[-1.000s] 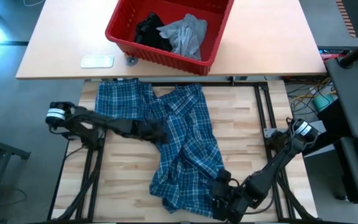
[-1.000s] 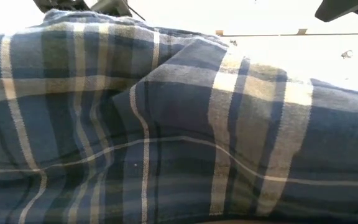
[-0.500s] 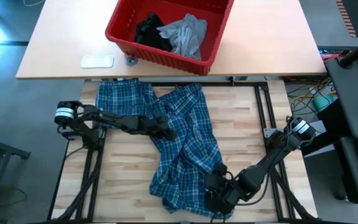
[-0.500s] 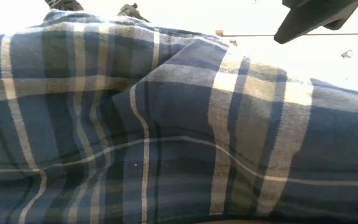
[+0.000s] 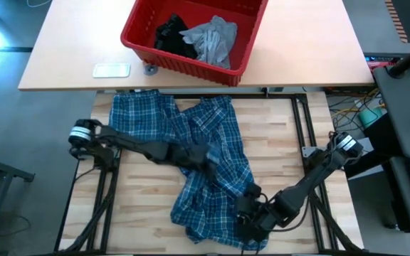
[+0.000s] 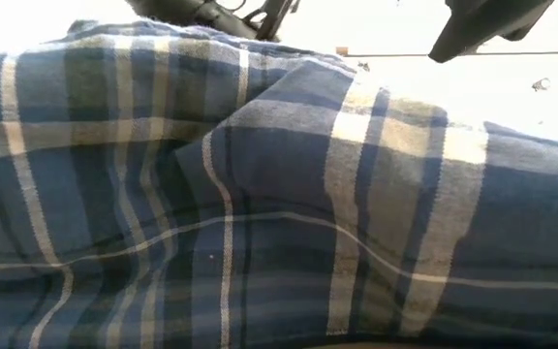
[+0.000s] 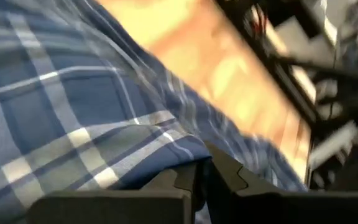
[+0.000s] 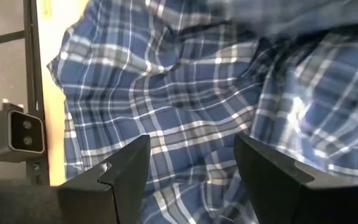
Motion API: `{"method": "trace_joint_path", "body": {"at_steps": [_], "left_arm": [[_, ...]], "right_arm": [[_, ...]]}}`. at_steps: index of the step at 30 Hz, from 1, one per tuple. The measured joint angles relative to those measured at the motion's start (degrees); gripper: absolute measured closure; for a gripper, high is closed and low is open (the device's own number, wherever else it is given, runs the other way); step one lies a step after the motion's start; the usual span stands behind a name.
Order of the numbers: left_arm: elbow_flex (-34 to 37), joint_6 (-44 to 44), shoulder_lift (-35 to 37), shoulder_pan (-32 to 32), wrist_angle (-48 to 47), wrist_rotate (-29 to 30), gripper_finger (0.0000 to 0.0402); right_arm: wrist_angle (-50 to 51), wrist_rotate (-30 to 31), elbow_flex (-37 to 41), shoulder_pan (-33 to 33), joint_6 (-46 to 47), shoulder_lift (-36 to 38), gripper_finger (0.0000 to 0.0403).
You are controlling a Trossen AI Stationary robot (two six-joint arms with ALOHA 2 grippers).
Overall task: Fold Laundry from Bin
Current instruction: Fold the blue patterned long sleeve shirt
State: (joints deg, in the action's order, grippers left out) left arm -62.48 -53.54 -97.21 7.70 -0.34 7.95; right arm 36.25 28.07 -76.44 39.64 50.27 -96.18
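So the blue-and-white plaid button shirt (image 5: pixel 208 167) is lying crumpled across the middle of my pale wooden surface (image 5: pixel 137 220), running from the far edge down toward the near edge. My left hand (image 5: pixel 206 158) is in the middle of it with the fingers pinched shut on a ridge of the fabric (the wrist view shows plaid bunched right at the tips), I'd guess so I can drag that part out flat. My right hand (image 5: pixel 250 213) hangs over the shirt's near end with its fingers spread, gripping nothing, probably lined up to pin or grab the hem.

The red rectangular plastic bin (image 5: pixel 191 65) sits on the tan table beyond the far edge, with a light grey T-shirt (image 5: pixel 212 39) and a small black garment (image 5: pixel 173 35) inside.

Annoying bit: the low view is almost all plaid, so I can't make out collar, sleeves or buttons anywhere.
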Motion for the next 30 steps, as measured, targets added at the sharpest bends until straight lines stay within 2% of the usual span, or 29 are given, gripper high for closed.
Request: {"method": "trace_joint_path", "body": {"at_steps": [4,6,10,12,16,19,21,23,27,30], "left_arm": [[-7.48,-0.4,-7.63,6.02,-1.61,-2.23,0.0401],[-12.68,-0.43,-12.48,8.94,-1.72,-4.05,0.0401],[-27.26,2.48,-21.76,13.71,-9.35,-7.1,0.0401],[-36.31,4.28,-25.35,15.77,-19.63,-4.06,0.0401],[-55.03,6.16,-31.43,17.91,-45.75,1.46,0.0394],[-67.28,6.52,-35.37,18.18,-63.86,1.6,0.0361],[-72.72,6.6,-36.84,18.46,-72.94,2.42,0.0328],[-69.79,4.76,-34.22,19.39,-76.08,3.05,0.0287],[-59.37,-6.03,-27.05,24.04,-84.14,4.29,0.0203],[-48.68,-14.74,-20.88,27.87,-80.74,4.04,0.0159]], "right_arm": [[3.69,1.26,-0.88,-0.31,-1.8,3.88,0.0177],[5.25,3.86,-1.05,-0.41,-3.37,6.05,0.0177],[7.35,6.66,-1.07,-1.77,-6.81,9.67,0.0177],[7.7,4.64,-1.07,-2.57,-8.27,10.91,0.0176],[8.16,6.24,-1.07,-3.76,-10.62,11.62,0.0177],[8.38,6.8,-0.96,-4.2,-10.74,11.14,0.0177],[7.98,5.9,-0.89,-4.15,-10.85,10.7,0.0177],[7.27,4.34,-0.49,-4.46,-10.87,9.38,0.0177],[6.23,3.8,-0.28,-4.9,-10.41,6.76,0.0177],[3.3,3.23,-0.26,-5.7,-10.37,5.13,0.0177]]}}
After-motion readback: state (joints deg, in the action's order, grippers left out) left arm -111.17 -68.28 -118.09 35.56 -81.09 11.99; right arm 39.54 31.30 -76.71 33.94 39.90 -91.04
